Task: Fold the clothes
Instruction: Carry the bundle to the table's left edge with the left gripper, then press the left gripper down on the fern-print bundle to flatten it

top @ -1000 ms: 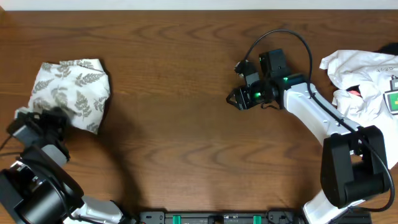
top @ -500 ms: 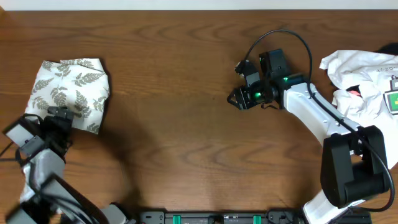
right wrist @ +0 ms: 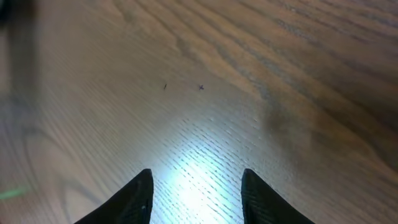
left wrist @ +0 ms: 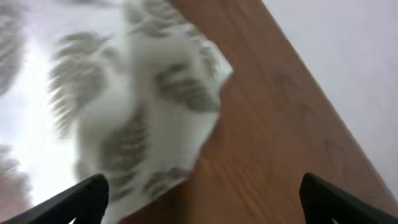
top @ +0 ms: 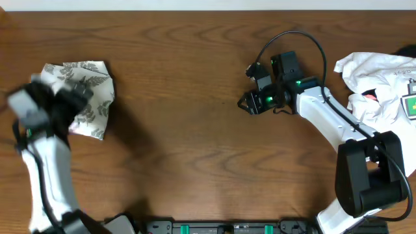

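The leaf-print cloth lies bunched at the far left of the wooden surface. It looks thin, soft and light. It should drape and slump instead of holding a shape, so I judge a pinch at a free corner or hem the best hold, such as the lower edge nearest the middle of the surface. The left claw hangs over it, fingers spread wide with nothing between them. In its wrist view the cloth fills the upper left, one corner reaching toward the gap. The overhead view is blurred there, so I cannot tell whether they touch. A white clothes pile sits at the far right. The right claw is parted and empty over bare wood, well apart from both.
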`<state>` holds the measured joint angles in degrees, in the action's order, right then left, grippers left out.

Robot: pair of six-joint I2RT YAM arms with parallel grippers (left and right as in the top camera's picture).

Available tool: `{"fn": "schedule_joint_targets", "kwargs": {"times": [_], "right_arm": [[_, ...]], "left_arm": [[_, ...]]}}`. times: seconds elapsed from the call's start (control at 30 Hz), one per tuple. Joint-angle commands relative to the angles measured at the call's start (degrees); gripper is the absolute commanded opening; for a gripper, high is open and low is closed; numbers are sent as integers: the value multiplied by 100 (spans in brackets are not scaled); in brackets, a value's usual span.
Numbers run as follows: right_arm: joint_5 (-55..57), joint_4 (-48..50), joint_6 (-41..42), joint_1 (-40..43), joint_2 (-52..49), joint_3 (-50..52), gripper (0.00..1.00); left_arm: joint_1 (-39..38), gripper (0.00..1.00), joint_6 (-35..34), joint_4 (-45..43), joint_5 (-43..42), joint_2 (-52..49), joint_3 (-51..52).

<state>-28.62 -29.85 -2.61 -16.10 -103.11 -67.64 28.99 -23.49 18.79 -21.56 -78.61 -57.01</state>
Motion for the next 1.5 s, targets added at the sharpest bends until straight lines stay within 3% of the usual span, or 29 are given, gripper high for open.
{"fn": "schedule_joint_targets", "kwargs": {"times": [0.0, 0.3, 0.4, 0.6, 0.8, 1.1, 1.47], "right_arm": [[-7, -61, -92, -7, -33, -2, 44], [-7, -129, -92, -4, -33, -2, 44], [-7, -140, -92, -4, -33, -2, 44], [-7, -175, -92, -7, -33, -2, 44], [-7, -216, -92, -4, -33, -2, 43], [-7, -219, -92, -4, -33, -2, 44], [-7, -275, -92, -4, -33, -2, 44]], "left_arm": [[-334, 98, 573, 431, 494, -765, -1113], [-570, 98, 901, 938, 544, -3084, -3285], [-691, 98, 1250, 671, 595, -3563, -3469], [-833, 98, 1250, 52, 623, -4232, -3475], [-973, 98, 1252, 190, 577, -4728, -3473], [-1364, 98, 1502, 1923, -190, -4896, -3471], [-1685, 98, 2369, 5064, -44, -4896, -3434]]}}
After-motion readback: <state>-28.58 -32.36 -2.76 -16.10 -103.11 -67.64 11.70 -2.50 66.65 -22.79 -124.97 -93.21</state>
